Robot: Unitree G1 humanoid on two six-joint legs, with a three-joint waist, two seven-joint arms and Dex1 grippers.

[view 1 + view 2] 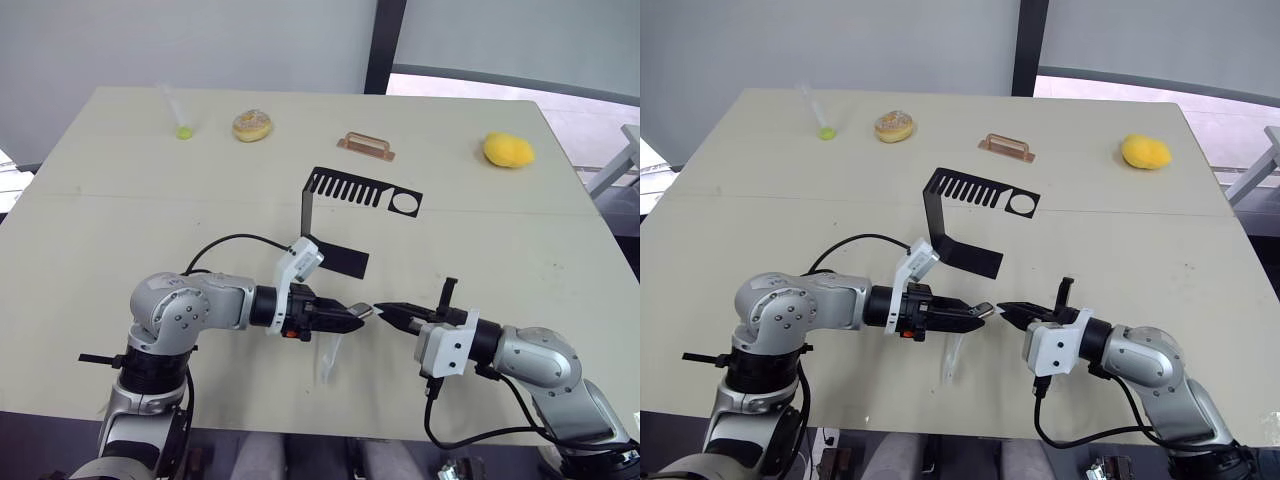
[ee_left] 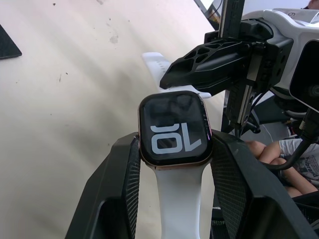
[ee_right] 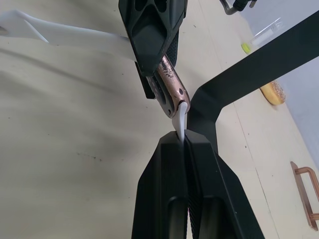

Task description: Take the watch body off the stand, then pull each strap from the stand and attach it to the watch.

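Where the head camera looks down, one pale cream desk [image 1: 120, 230] fills the scene, with a grey wall behind it, a dark vertical post and a slice of bright window at the far right corner. Left eye view: one black stand [image 1: 345, 200] sits upright near the desk's middle, its slotted comb and round hole facing the robot, both bare. Along the far edge lie four single items: one clear tube with a green tip [image 1: 178, 112], one doughnut [image 1: 252, 125], one copper-coloured bar [image 1: 366, 146] and one yellow sponge-like lump [image 1: 508, 150]. Two grippers meet tip to tip near the desk's front edge, the left gripper [image 1: 352, 314] and the right gripper [image 1: 392, 314], with one white strap [image 1: 329, 358] hanging below the left one.

Right eye view: the same count holds; the grippers nearly touch, well in front of the stand.

Left wrist view: the left jaws pinch one watch body [image 2: 174, 130] by its sides, its dark face showing white digits and a coppery rim. One white strap is already joined to it and runs between the fingers [image 2: 112, 194]. A second strap [image 2: 155, 62], dotted with holes, lies beyond the watch beneath the right gripper, above the desk.

Right wrist view: the right jaws are pressed together on the thin end of the second strap, whose tip touches the watch body's coppery edge. The stand's black arm crosses behind.
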